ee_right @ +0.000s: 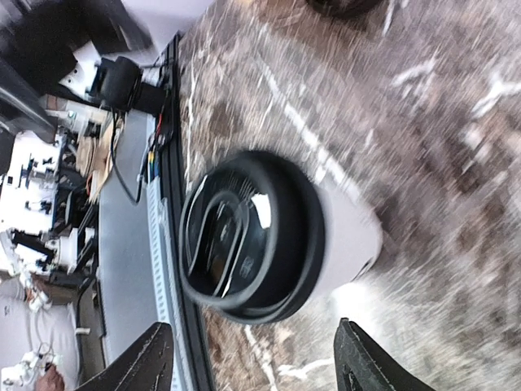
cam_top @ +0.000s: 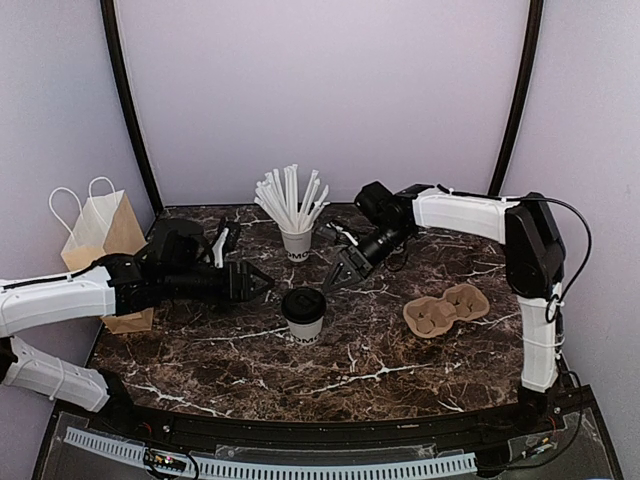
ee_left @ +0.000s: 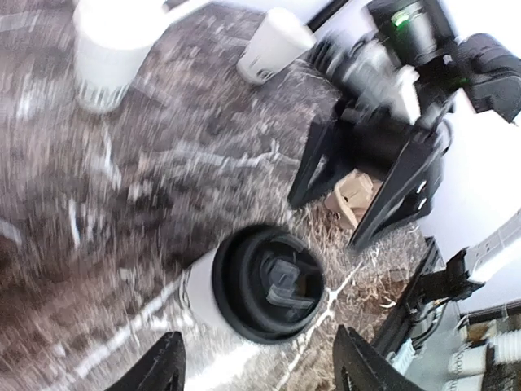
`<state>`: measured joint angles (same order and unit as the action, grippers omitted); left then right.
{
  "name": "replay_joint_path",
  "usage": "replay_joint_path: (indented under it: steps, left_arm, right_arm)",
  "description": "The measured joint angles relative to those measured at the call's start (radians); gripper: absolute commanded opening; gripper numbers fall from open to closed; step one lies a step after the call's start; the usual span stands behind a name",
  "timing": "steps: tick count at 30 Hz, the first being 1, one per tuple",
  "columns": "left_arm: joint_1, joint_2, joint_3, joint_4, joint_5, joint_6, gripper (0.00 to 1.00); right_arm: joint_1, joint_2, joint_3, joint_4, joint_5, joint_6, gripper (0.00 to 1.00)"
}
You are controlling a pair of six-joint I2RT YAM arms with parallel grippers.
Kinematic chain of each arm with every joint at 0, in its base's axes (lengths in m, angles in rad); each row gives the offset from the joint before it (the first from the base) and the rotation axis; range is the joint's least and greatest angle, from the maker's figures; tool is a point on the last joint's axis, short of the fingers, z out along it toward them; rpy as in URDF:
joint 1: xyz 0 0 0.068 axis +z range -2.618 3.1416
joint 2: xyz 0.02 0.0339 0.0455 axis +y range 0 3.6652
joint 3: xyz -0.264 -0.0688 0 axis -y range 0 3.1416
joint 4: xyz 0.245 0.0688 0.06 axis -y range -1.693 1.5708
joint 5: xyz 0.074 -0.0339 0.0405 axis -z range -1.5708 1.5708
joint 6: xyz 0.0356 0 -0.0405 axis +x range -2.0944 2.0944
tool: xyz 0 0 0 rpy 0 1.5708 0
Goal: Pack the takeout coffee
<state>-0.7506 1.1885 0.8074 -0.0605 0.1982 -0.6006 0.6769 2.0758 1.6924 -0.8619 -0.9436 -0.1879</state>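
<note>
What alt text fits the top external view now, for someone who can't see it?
A black-lidded takeout coffee stands upright mid-table, the left fingers and right fingers open on either side just behind it, touching nothing. A cup of straws stands farther back, a cardboard carrier lies at right, a paper bag at far left.

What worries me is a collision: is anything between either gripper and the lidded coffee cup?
Nothing visible. The left gripper and the right gripper are both open, with only bare table between them and the coffee cup. The cup of straws stands farther back, off both paths.
</note>
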Motion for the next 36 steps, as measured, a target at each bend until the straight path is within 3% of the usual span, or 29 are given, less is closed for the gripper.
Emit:
replay_joint_path:
  steps: [5,12,19,36]
  left_arm:
    - [0.000,-0.044,-0.203,0.041,0.012,-0.205,0.63]
    - [-0.006,-0.003,-0.261,0.196,0.085,-0.355,0.63]
    - [-0.007,0.098,-0.261,0.337,0.151,-0.405,0.57]
    - [-0.007,0.227,-0.253,0.471,0.212,-0.442,0.43]
  right_arm:
    - [-0.012,0.110,0.162,-0.025,-0.014,0.010,0.69]
    - [-0.012,0.208,0.226,-0.050,-0.038,0.032,0.67]
    - [-0.010,0.208,0.210,-0.051,-0.067,0.047,0.66]
    - [0.000,0.180,0.107,-0.016,-0.139,0.063,0.62]
